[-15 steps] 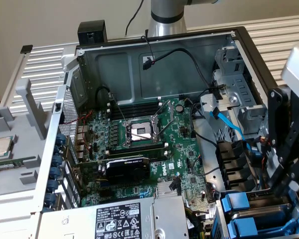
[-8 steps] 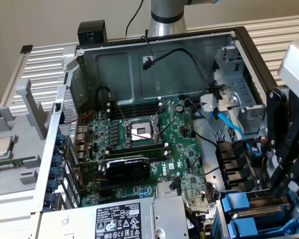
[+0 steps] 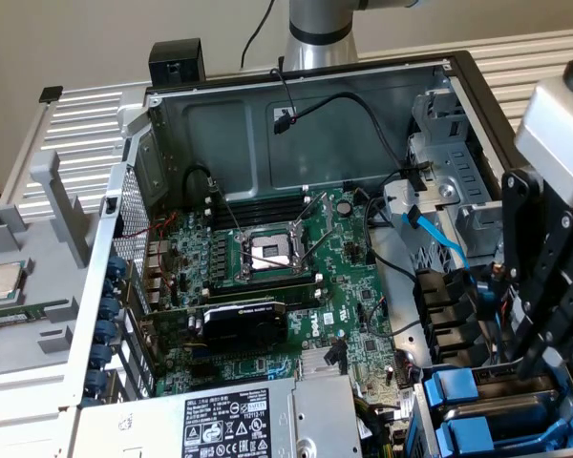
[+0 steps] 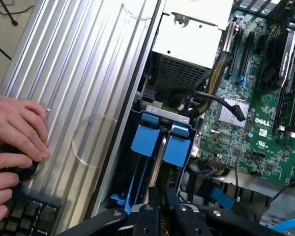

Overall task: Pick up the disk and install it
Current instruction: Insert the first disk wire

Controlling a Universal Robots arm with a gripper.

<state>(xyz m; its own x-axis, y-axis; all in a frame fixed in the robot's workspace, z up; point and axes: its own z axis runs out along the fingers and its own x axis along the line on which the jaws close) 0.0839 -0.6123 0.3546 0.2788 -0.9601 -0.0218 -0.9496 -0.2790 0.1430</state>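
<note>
Though low over the drive bay point(image 4: 168, 109), gripper point(image 4: 161, 215): fingers point(image 4: 150, 214) drawn almost together, a slim gap between; looks narrowed to suit the tight slot; cannot tell whether anything is pinched.
Disk point(image 4: 145, 140): stands on edge in its blue carrier inside the bay, at the case corner, in line with the fingertips; probably on edge so the rails ride the bay's guides.
Second blue carrier point(image 4: 177, 148): sits just beside, parallel, same way up.
Seating: appears slotted in; depth unclear.
Power supply point(image 3: 231, 420): lies near the bay, label up.
Hand point(image 4: 14, 132): rests on a dark knob point(image 4: 19, 168) beside a keyboard point(image 4: 29, 216) on the ridged table point(image 4: 78, 73); probably steers the arm.
</note>
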